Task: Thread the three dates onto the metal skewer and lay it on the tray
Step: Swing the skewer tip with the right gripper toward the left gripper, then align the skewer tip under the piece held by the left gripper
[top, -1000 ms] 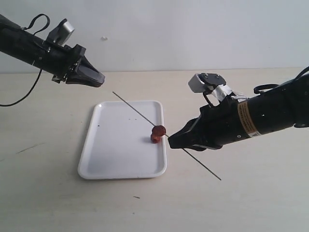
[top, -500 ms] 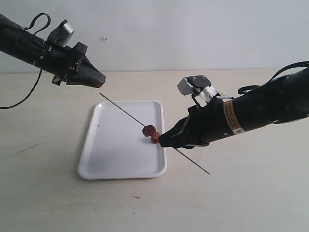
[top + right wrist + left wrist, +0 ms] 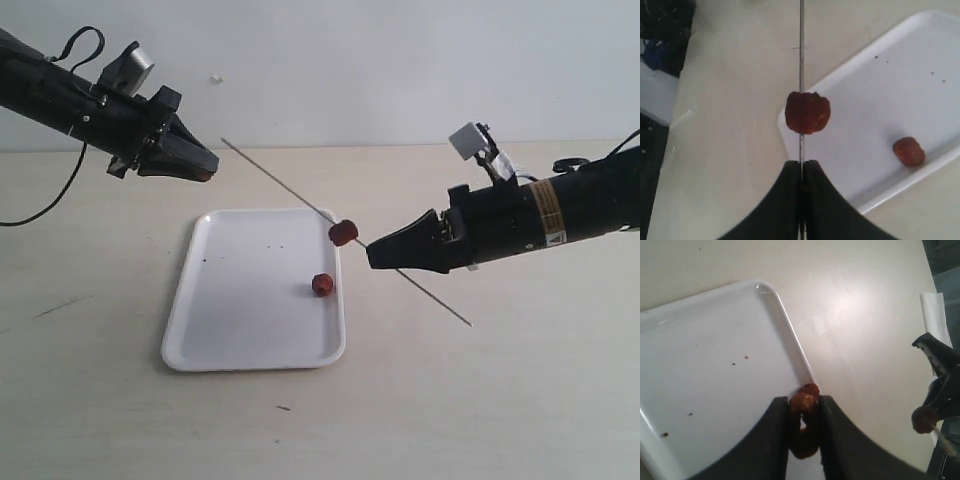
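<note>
Our right fingers (image 3: 785, 200) are clenched on the skewer (image 3: 801, 50), and the first date (image 3: 807, 112) sits threaded on it just ahead of their tips. Our left fingers (image 3: 767, 440) pinch the second date (image 3: 804, 399), raised near the far left corner of the tray (image 3: 250, 310). The third date (image 3: 322, 284) lies loose on that tray, near its right rim. Everything rests on a pale bench (image 3: 500, 400) before a plain white wall (image 3: 400, 60).

The skewer (image 3: 280, 182) slants through the open air between the left hand (image 3: 212, 165) and the right hand (image 3: 370, 255). Beneath them, one date (image 3: 322, 284) lies on the tray (image 3: 250, 310).
</note>
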Controlling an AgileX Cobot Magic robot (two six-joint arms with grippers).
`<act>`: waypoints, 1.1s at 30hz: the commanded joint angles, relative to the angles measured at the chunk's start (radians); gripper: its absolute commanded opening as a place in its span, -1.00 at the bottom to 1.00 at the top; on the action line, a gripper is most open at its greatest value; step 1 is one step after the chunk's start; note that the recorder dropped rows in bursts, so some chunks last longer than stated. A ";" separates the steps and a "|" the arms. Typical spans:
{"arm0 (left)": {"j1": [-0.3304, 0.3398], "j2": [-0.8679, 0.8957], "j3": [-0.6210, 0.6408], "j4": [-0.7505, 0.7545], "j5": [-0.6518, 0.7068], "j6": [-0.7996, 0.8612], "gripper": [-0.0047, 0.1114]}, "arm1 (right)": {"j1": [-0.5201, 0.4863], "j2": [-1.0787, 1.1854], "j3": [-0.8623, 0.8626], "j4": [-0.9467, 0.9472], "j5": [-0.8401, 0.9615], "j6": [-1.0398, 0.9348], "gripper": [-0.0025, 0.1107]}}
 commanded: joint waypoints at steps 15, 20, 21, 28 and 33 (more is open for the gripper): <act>-0.028 -0.036 0.000 -0.041 0.002 -0.060 -0.56 | -0.009 0.126 -0.043 0.043 0.071 -0.091 -0.96; -0.041 -0.050 0.000 -0.041 0.002 -0.079 -0.56 | -0.009 0.126 -0.043 0.043 0.069 -0.104 -0.96; -0.043 -0.050 0.000 -0.039 0.002 -0.081 -0.56 | -0.009 0.126 -0.043 0.046 0.069 -0.104 -0.96; -0.047 -0.050 0.020 -0.010 0.002 -0.081 -0.56 | -0.009 0.126 -0.043 0.072 0.048 -0.133 -0.96; -0.047 -0.050 0.020 -0.020 0.002 -0.081 -0.56 | -0.009 0.126 -0.043 0.068 0.012 -0.135 -0.96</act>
